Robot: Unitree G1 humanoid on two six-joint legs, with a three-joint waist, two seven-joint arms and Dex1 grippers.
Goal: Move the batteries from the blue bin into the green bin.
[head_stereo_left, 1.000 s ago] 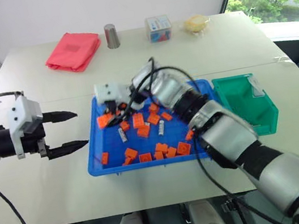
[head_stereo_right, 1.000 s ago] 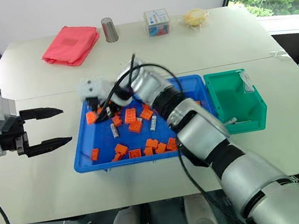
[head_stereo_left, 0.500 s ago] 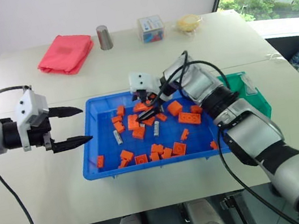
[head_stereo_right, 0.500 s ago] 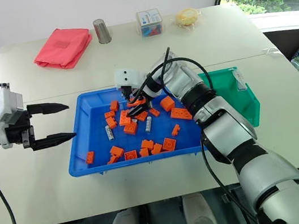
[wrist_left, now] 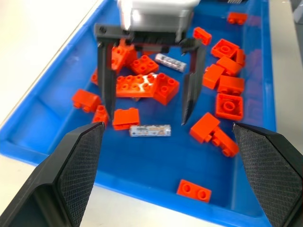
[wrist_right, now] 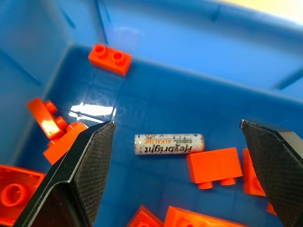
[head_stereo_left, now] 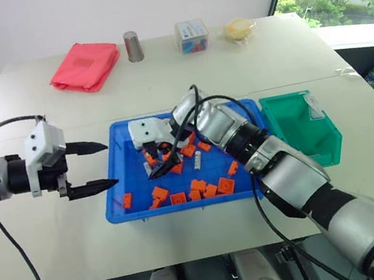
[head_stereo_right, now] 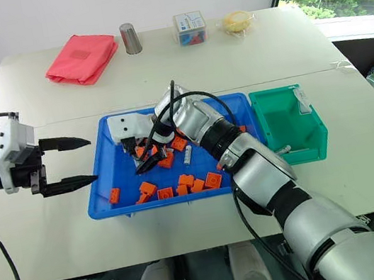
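the right gripper hangs with its fingers spread wide over a battery lying flat among orange bricks in the blue bin at frame center. the left gripper is open, left of the bin. the green bin sits right.

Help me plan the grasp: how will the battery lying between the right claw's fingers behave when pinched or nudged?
The battery is a smooth cylinder lying flat on the blue bin's glossy floor, so a nudge will probably roll it. It looks rigid and should not deform. The open right claw straddles it; an off-centre pinch may let it slip toward the orange brick beside it.
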